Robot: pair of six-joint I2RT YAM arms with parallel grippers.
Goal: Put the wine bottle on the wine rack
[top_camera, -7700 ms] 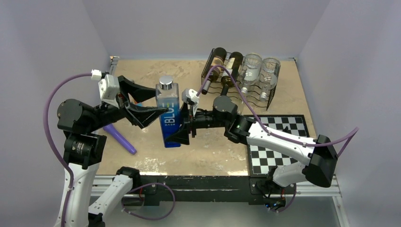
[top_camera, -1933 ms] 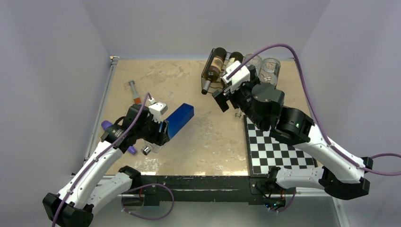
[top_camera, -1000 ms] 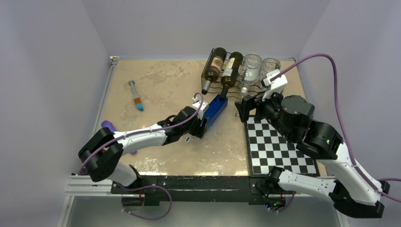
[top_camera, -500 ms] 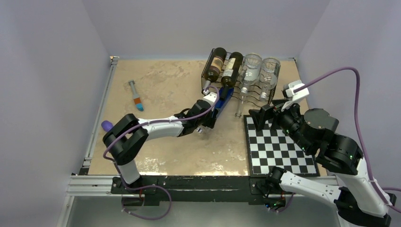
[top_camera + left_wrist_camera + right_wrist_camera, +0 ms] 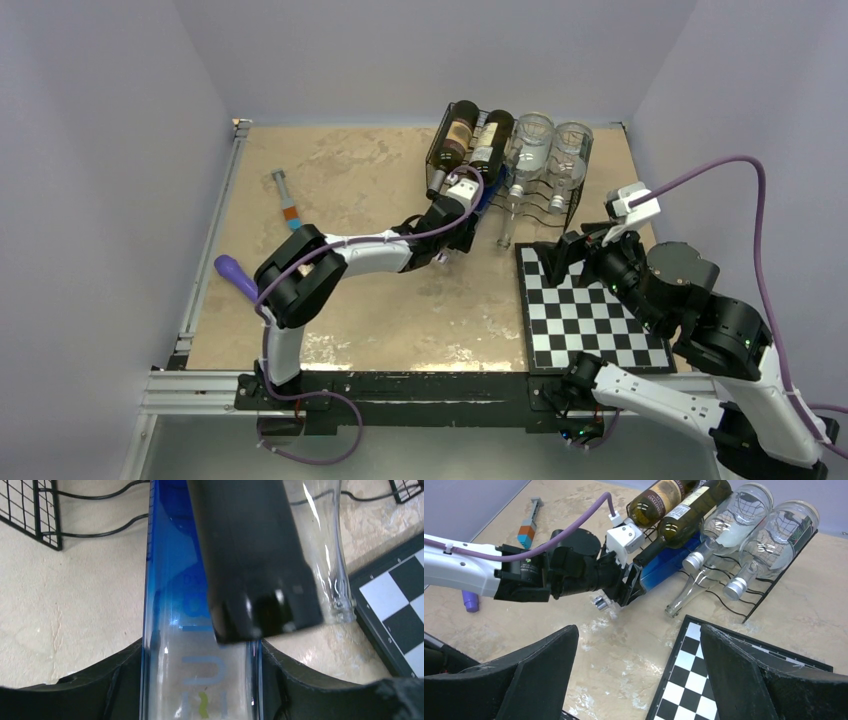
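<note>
Bottle (image 5: 167,595) looks heavy, rigid, slippery glass; left gripper (image 5: 626,587) clamps its flat sides near the cap (image 5: 599,602), right gripper (image 5: 639,680) gapes empty.

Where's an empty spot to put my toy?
Bare table lies between the left arm and the chessboard, and at the back between the blue-and-orange tool and the wine rack. Crowded: the rack's front, where the left gripper holds the blue bottle.

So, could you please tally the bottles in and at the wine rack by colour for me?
Dark bottles: 2
Clear bottles: 3
Blue bottle: 1
Total: 6
</note>
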